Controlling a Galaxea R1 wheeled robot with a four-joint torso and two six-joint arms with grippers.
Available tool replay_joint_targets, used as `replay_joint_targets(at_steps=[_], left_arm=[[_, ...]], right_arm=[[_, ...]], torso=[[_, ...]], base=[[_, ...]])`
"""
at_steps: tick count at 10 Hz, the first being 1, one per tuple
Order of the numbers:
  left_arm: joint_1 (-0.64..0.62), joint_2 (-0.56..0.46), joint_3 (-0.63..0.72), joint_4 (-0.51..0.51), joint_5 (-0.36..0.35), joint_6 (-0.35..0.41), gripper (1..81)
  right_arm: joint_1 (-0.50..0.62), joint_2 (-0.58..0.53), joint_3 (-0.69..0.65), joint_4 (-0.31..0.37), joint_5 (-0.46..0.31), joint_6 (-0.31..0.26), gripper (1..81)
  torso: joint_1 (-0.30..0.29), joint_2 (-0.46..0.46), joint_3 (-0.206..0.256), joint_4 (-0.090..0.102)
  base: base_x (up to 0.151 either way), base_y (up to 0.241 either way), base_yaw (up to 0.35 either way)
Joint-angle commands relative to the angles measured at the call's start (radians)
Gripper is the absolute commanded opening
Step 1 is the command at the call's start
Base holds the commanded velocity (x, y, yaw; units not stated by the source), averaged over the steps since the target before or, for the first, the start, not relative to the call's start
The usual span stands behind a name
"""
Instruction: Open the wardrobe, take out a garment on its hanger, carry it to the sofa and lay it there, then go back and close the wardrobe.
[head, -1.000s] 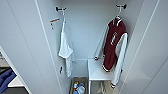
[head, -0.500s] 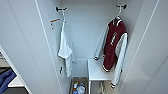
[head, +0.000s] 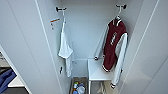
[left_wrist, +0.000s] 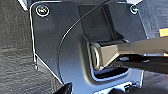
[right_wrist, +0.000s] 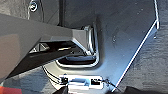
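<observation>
Since both doors stand swung wide, the wardrobe (head: 82, 37) counts as opened, the first step done. At about two o'clock in the head view the jacket (head: 113, 47) hangs on its hanger (head: 119, 12) from a peg, untouched; a white shirt (head: 65, 50) hangs at ten o'clock. By my reckoning, taking the jacket out, carrying it to the sofa and closing up all remain. Both grippers are open
</observation>
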Motion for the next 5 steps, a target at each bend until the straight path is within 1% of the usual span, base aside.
replay_joint_targets(at_steps=[1,5], left_arm=[[-0.018,-0.004,0.004,0.01,0.056,0.006,81.1],[-0.018,-0.002,0.005,0.01,0.056,0.007,81.1]], right_arm=[[0.023,0.013,0.007,-0.013,-0.059,-0.005,81.1],[0.023,0.013,0.007,-0.013,-0.059,-0.004,81.1]], torso=[[0.001,0.0,0.0,0.0],[0.001,0.0,0.0,0.0]], base=[[0.0,0.0,0.0],[0.0,0.0,0.0]])
